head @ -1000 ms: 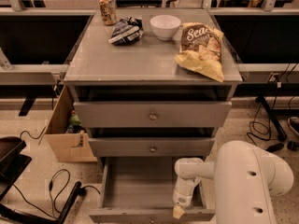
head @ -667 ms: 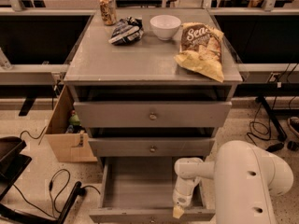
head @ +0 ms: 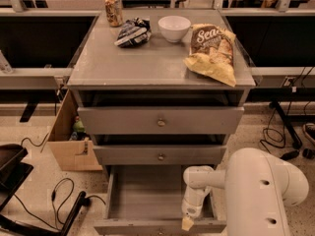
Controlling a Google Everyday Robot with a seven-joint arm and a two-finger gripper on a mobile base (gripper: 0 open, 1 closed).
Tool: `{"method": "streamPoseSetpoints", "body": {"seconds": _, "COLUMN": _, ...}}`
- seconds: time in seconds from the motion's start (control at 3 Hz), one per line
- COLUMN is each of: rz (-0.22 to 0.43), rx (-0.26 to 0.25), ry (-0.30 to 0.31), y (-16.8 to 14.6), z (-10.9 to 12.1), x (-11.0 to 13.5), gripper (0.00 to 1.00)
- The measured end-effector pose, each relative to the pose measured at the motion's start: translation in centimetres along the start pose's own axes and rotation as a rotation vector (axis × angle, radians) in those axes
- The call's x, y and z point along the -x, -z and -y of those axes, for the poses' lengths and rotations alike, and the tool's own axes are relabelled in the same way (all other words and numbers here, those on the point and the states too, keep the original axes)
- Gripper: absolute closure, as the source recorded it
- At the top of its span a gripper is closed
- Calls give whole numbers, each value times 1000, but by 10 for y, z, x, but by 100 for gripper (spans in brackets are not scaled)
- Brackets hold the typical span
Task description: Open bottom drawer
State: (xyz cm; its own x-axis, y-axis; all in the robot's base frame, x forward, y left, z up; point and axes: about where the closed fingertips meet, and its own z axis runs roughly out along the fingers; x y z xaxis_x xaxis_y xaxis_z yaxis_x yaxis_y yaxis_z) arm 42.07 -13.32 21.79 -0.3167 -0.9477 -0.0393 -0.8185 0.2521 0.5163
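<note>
Camera view. First speaker: Where does the bottom drawer (head: 147, 195) stand?

Second: Lowest in the grey cabinet (head: 147, 65), drawn out toward the camera, with its plain grey inside showing. Its front panel runs along the picture's lower edge and is partly cut off.

First: And the gripper (head: 187, 223)?

Second: It hangs from the white arm (head: 261, 191) at the right of the bottom drawer, its yellowish tip at the top edge of the front panel. Whether it touches the panel cannot be told, nor what it holds, but it is opening.

First: What lies around?

Second: Above are the middle drawer (head: 160, 156) and top drawer (head: 161, 120), each with a round knob. On the cabinet stand a can (head: 113, 10), a dark wrapper (head: 133, 32), a white bowl (head: 174, 27) and a chip bag (head: 212, 53) near the right edge. A cardboard box (head: 66, 141) sits at the cabinet's left side. Cables (head: 61, 200) trail on the floor. The bulky arm hides the floor at lower right.
</note>
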Motion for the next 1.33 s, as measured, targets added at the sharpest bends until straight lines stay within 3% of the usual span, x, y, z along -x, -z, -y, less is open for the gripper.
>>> {"method": "streamPoseSetpoints", "body": {"seconds": 0.33, "rz": 5, "rx": -1, "ry": 5, "y": 0, "z": -1, "x": 0, "gripper": 4}}
{"method": "streamPoseSetpoints", "body": {"seconds": 0.67, "rz": 18, "rx": -2, "ry": 17, "y": 0, "z": -5, "x": -1, "gripper": 0}}
{"method": "streamPoseSetpoints", "body": {"seconds": 1.0, "rz": 59, "rx": -92, "ry": 1, "y": 31, "z": -16, "x": -15, "gripper": 0}}
{"method": "streamPoseSetpoints", "body": {"seconds": 1.33, "rz": 74, "rx": -212, "ry": -5, "y": 82, "z": -52, "x": -44, "gripper": 0}}
